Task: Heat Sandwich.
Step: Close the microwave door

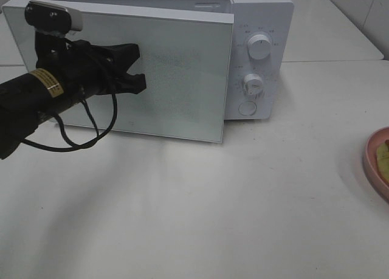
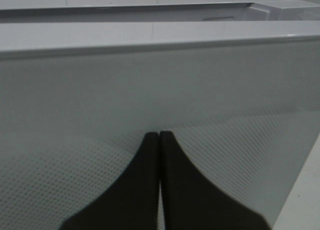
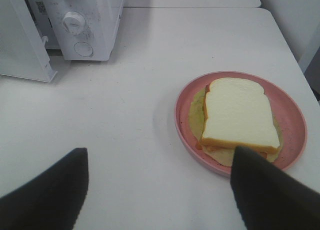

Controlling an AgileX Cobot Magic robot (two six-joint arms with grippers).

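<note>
The sandwich, white bread over a yellow-green filling, lies on a round pink plate at the table's right edge. My right gripper hovers open above the table just short of the plate, with nothing between its fingers; the exterior view does not show it. The white microwave stands at the back with its door swung partly out. My left gripper is shut and empty, its black fingertips up against the door's dotted outer face.
Two knobs and a round button sit on the microwave's right-hand panel. White tabletop stretches between the microwave and the plate. The plate hangs partly out of the exterior view.
</note>
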